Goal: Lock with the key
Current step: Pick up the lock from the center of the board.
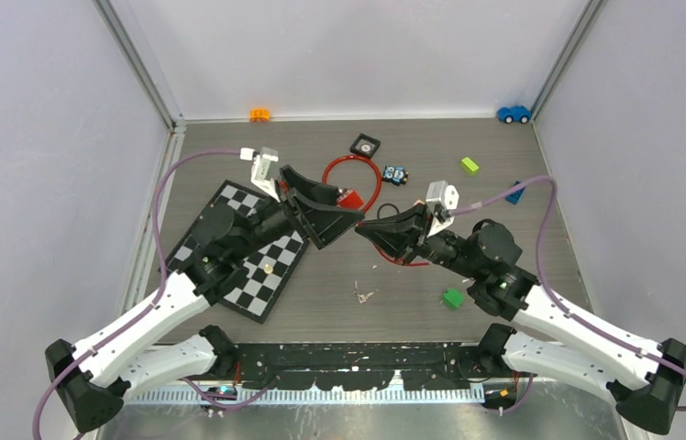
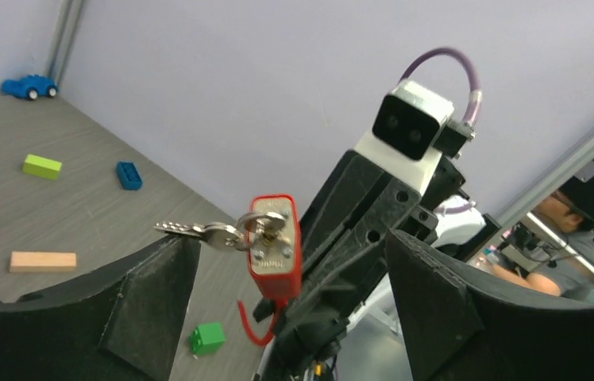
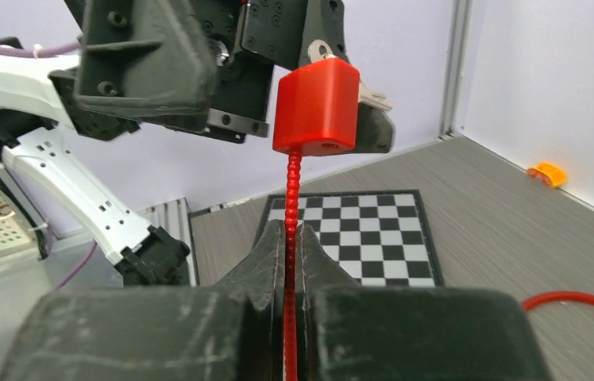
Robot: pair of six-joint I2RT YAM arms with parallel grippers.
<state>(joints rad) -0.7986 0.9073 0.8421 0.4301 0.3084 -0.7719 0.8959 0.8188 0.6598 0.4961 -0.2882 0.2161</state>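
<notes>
my right tool (image 3: 290, 235) is clamped on the red cable (image 3: 292, 184) just below the red padlock (image 3: 316, 107), holding the lock up above the surface (image 1: 413, 312), between the two arms. my left tool (image 2: 292, 242) is spread wide, its two pads (image 2: 155, 298) on either side of the lock and not touching it. a bunch of keys (image 2: 198, 230) on a ring sits at the lock's face, one blade sticking out sideways; i cannot tell whether a key is seated in the keyhole. a separate, thicker red cable loops on the surface behind. a chessboard (image 1: 248, 270) lies under my left arm, and a green block (image 1: 452, 297) near my right.
</notes>
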